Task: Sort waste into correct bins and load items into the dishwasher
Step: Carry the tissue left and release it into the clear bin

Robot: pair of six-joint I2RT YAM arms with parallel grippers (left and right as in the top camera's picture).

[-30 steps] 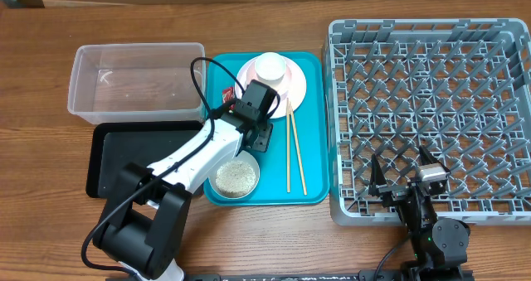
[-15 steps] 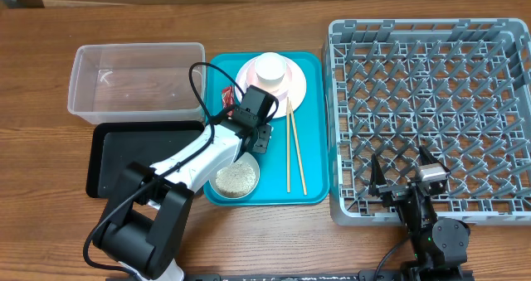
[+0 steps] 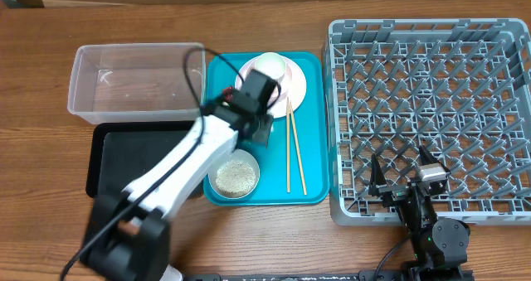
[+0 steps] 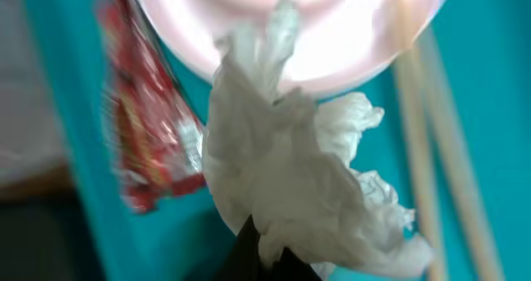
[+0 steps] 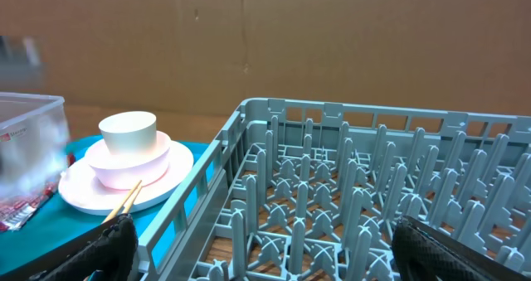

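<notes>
At the far left of the wooden counter [image 3: 50, 215] stands the clear tub [image 3: 137, 82], and the black tray [image 3: 124, 161] lies just in front of it, touching its side. Both look empty.

Next to them is the teal tray [image 3: 311, 148]. The left arm reaches over its left part. The left claw [image 4: 259, 252] is pressed together and pinches the crumpled white tissue [image 4: 290, 173], which is over the teal tray near the edge of the pink plate [image 3: 294, 82]. I cannot tell if the tissue touches the tray floor. The red wrapper [image 4: 141, 148] lies on the teal tray just to the left of the tissue. It is blurred in the wrist view.

The pink plate is at the back of the teal tray, with the white cup [image 3: 271, 65] on top of it. At the front of the tray is a white bowl [image 3: 236, 176] with rice [image 3: 236, 178] inside. The chopsticks [image 3: 292, 148] lie to the right of the bowl, side by side, with their far ends close to the plate.

At the right is the grey dish rack [image 3: 431, 115], and nothing is in it. The right claw [image 3: 400, 171] is spread wide over the front edge of the rack and holds nothing.
</notes>
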